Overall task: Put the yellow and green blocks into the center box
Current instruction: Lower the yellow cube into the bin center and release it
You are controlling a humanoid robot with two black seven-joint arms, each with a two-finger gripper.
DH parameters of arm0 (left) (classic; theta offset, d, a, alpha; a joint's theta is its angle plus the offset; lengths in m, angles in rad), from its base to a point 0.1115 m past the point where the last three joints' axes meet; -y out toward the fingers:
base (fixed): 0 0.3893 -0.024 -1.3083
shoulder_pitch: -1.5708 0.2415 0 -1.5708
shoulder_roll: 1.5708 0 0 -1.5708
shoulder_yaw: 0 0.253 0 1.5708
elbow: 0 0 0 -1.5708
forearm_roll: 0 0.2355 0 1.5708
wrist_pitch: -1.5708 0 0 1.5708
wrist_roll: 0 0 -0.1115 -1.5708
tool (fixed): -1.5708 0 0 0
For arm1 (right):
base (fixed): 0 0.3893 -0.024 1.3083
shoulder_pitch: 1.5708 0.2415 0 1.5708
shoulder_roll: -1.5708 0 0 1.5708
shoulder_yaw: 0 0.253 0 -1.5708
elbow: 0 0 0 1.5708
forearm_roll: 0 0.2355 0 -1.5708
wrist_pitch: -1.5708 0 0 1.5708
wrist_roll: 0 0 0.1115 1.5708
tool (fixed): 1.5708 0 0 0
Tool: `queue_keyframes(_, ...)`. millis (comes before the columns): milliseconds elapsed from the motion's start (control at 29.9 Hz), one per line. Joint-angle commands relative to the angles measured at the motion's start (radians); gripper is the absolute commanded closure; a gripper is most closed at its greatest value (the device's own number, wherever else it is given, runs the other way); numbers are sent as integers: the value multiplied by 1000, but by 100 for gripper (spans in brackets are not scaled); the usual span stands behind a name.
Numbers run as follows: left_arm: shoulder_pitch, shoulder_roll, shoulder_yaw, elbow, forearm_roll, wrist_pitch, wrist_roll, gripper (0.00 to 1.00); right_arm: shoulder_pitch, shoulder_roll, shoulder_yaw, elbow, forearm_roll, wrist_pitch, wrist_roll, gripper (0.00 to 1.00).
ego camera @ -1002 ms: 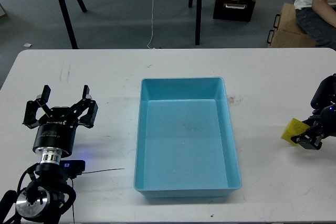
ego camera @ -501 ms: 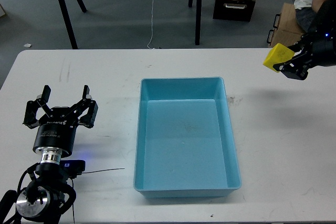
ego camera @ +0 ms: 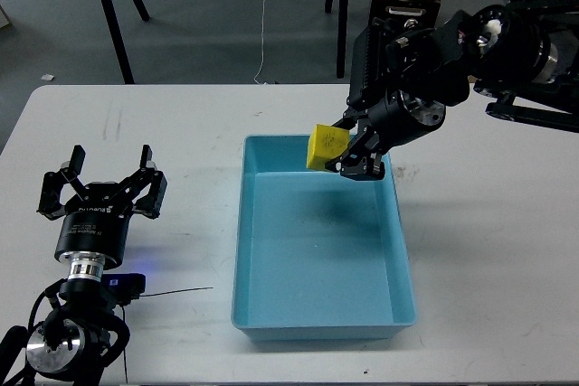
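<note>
One yellow block (ego camera: 327,146) is in view; no other block can be made out. It sits in the upper centre of the frame, clamped in the right pincer (ego camera: 348,162), above the far rim of the blue box (ego camera: 404,264), raised clear of the box floor. One box is present, rectangular and open-topped, in the centre of the white table (ego camera: 488,250); nothing lies inside it.

Two arms are visible. The right arm enters from the upper right of the frame and reaches across to the box's far edge, its bulky black joints overlapping the background behind the table. The left pincer (ego camera: 101,189) stands at the left of the frame, pointing upward above the table, its fingers spread wide and holding nothing. It is well apart from the box.

Surroundings, along the top of the frame: black stand legs (ego camera: 113,15) on the grey floor, a thin white cable (ego camera: 263,15) and a dark case (ego camera: 404,11).
</note>
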Motion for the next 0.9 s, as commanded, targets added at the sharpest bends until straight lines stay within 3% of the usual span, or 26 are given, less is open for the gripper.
queue_keyframes(0,-2,0,-4,0,0,0,0,0,-33,74,-31,-43,17,0,0,100)
queue_keyframes(468,-5,0,-4,0,2,0,0,0,-152,189,-39,-120,57,1,0,93)
queue_keyframes(568,-5,0,-4,0,0,0,-2,0,-159,200,-60,-132,57,1,0,82)
queue_keyframes(668,-5,0,-4,0,0,0,-2,0,-159,208,-85,-138,60,1,0,58)
queue_keyframes(768,-5,0,-4,1,0,0,-2,0,-159,206,-88,-140,60,1,0,44)
queue_keyframes(869,-7,0,-4,1,2,0,0,0,-159,200,-86,-141,68,1,0,22)
